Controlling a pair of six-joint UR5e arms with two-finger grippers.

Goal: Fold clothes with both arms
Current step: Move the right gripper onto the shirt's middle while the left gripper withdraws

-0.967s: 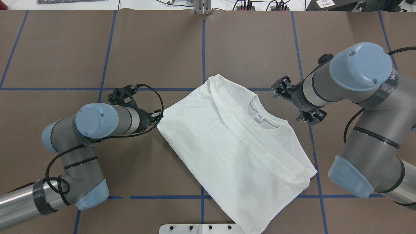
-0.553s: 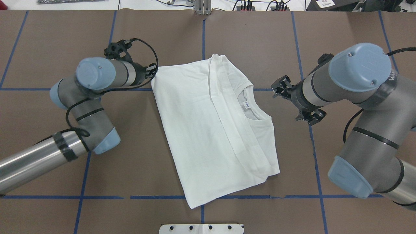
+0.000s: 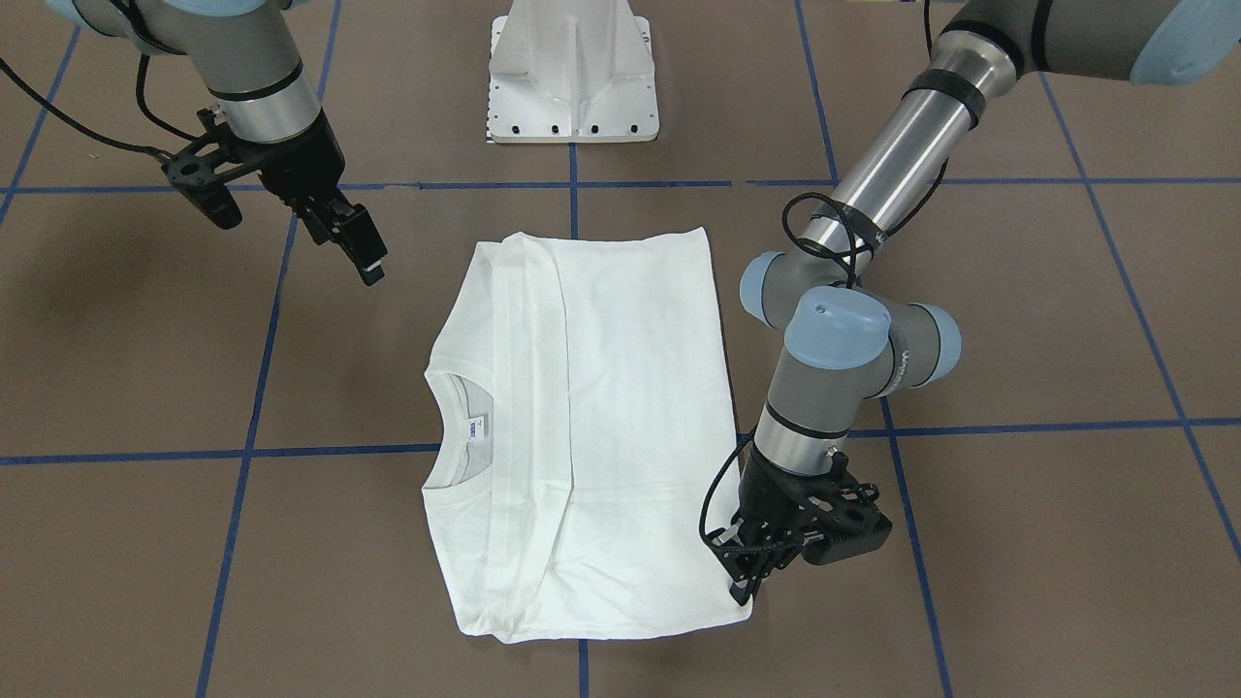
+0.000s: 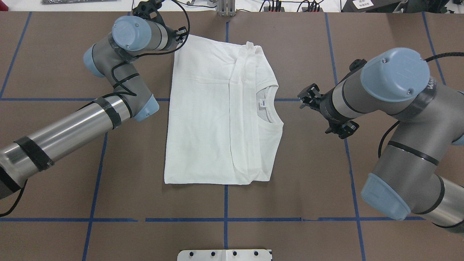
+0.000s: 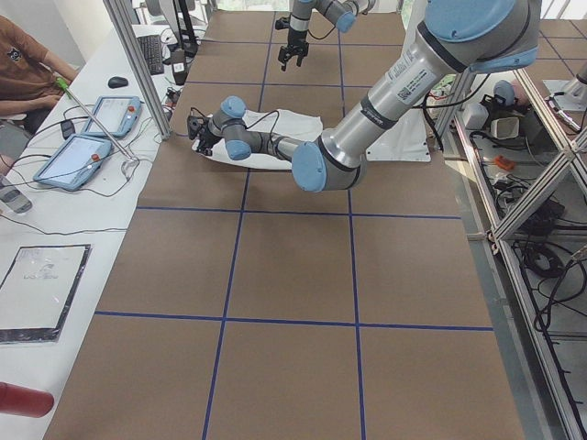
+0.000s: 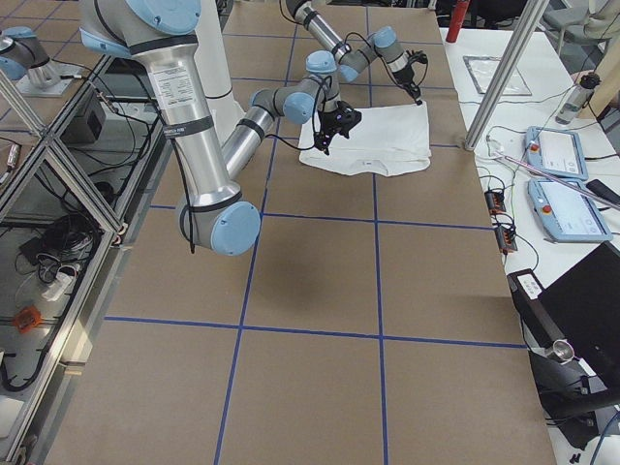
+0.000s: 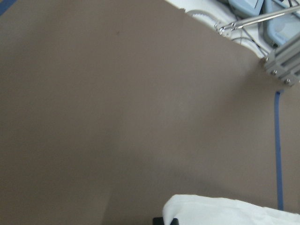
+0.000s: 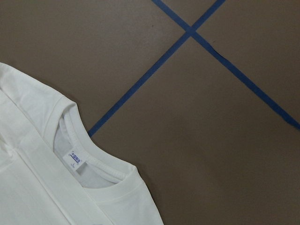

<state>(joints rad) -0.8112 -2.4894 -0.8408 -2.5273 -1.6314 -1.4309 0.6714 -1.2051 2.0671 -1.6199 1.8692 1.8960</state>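
Observation:
The white T-shirt [image 4: 203,108] lies folded flat and square to the tape grid in mid-table, its collar [image 4: 270,108] and neck label [image 4: 261,104] toward my right arm. Printed text shows on the label. My left gripper [image 4: 180,36] is shut on the shirt's far left corner, low at the table; the front view shows it at that corner [image 3: 751,572]. White cloth fills the bottom edge of the left wrist view [image 7: 225,211]. My right gripper [image 3: 368,264] hangs open and empty above the table, apart from the shirt on the collar side. The right wrist view shows collar and label [image 8: 75,157].
The white pedestal base [image 3: 572,78] stands at the robot's side of the table. Blue tape lines [image 4: 226,203] grid the brown table. A metal post [image 4: 226,9] and cables [image 4: 290,5] line the far edge. Tablets [image 5: 92,137] lie beyond it.
My left gripper has pulled the shirt's corner toward the far edge, and the shirt has slid and turned from a slant to lie square. The right arm has barely moved.

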